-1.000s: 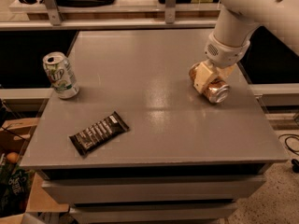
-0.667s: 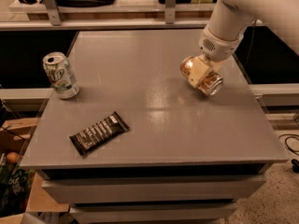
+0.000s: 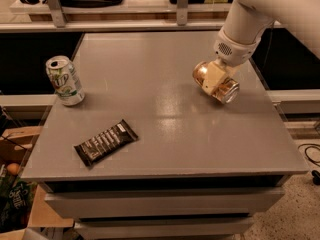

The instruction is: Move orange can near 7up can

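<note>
The orange can (image 3: 221,87) is a shiny orange-gold soda can, tilted on its side and held a little above the right part of the grey table (image 3: 170,129). My gripper (image 3: 216,79) comes down from the upper right on a white arm and is shut on the orange can. The 7up can (image 3: 64,80) is white and green with a silver top. It stands upright near the table's left edge, far to the left of the gripper.
A dark chocolate bar wrapper (image 3: 105,142) lies flat at the front left of the table. Shelving with metal posts (image 3: 180,4) runs behind the table. Boxes and clutter (image 3: 15,184) sit on the floor at the left.
My gripper has moved the orange can only slightly up and to the left. The 7up can and the chocolate bar have not moved.
</note>
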{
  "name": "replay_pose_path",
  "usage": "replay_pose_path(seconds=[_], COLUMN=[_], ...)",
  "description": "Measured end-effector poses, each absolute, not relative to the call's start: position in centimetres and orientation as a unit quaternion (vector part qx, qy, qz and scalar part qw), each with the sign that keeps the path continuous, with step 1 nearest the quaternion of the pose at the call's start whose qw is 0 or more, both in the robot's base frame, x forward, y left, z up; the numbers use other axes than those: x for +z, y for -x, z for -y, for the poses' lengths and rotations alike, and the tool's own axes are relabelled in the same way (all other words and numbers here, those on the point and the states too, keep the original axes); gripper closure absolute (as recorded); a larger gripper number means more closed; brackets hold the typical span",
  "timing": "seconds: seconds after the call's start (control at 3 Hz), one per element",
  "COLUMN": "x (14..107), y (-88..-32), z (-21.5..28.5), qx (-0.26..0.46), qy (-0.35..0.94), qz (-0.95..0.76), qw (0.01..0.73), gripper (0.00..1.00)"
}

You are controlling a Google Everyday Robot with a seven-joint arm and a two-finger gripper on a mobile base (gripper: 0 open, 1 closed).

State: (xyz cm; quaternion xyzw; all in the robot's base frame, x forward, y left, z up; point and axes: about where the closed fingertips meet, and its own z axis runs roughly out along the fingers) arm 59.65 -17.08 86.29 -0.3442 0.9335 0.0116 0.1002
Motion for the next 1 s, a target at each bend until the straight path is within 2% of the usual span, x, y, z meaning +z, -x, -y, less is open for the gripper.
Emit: replay_pose_path(seconds=[0.33, 1.0], x=[86.5, 88.3], y=[-59.8, -57.4], z=[16.6, 8.4], qx=[0.007, -0.061], qy=[0.361, 0.546], qz=[-0.926, -0.822], qw=[0.107, 0.150], gripper=[1.00, 1.00])
